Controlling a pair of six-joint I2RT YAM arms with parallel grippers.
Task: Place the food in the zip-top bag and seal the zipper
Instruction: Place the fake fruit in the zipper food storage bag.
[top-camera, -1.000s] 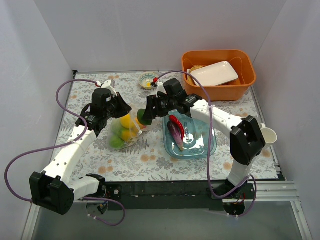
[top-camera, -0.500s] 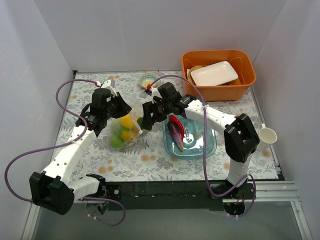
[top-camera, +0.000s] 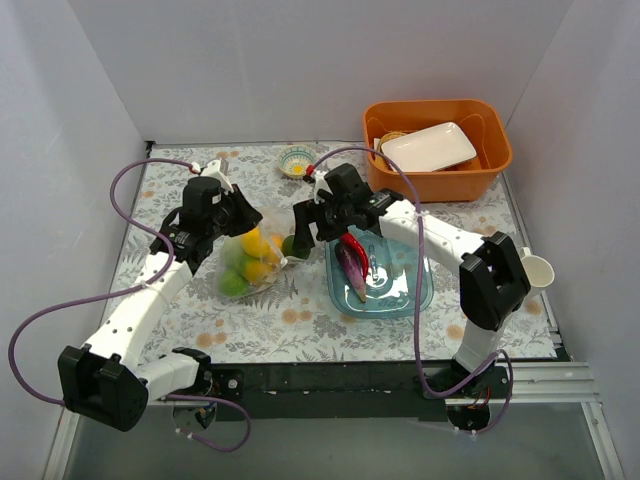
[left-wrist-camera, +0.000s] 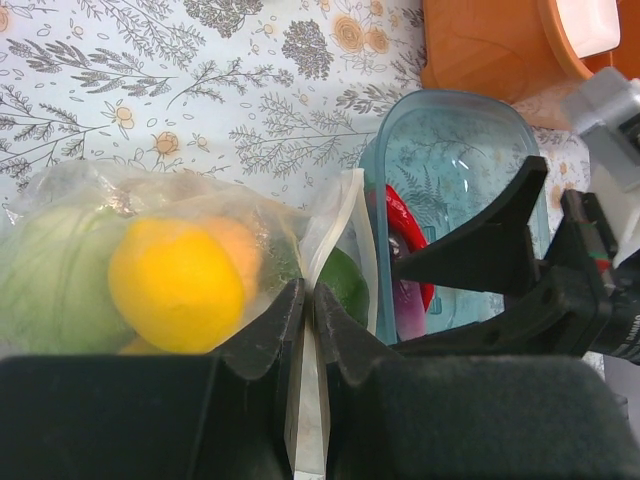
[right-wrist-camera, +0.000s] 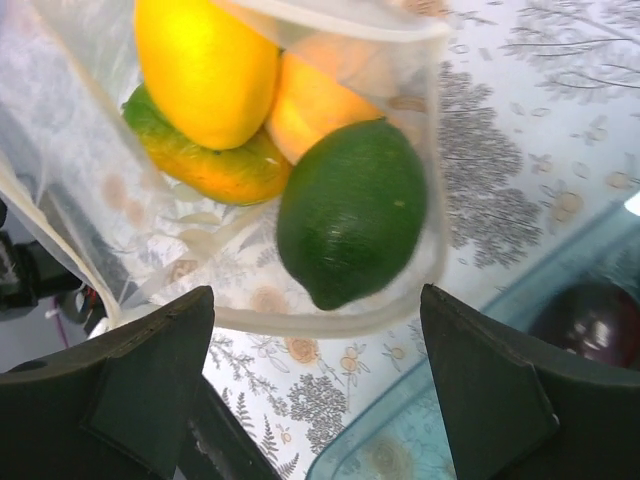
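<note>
The zip-top bag lies left of centre with a lemon, a cabbage, a mango and a peach inside. A green lime rests just inside its mouth. My left gripper is shut on the whitish zipper strip and holds the mouth up. Just outside the mouth, my right gripper stands wide open and empty, with the lime ahead of its fingers. The red chilli and the purple eggplant lie in the blue tray.
An orange basin with a white plate stands at the back right. A small patterned bowl sits behind the grippers. A white cup is at the right edge, beside the right arm's elbow.
My right gripper has opened wide and let go of the lime, which now lies in the bag's mouth. The left gripper has kept its hold on the bag.
</note>
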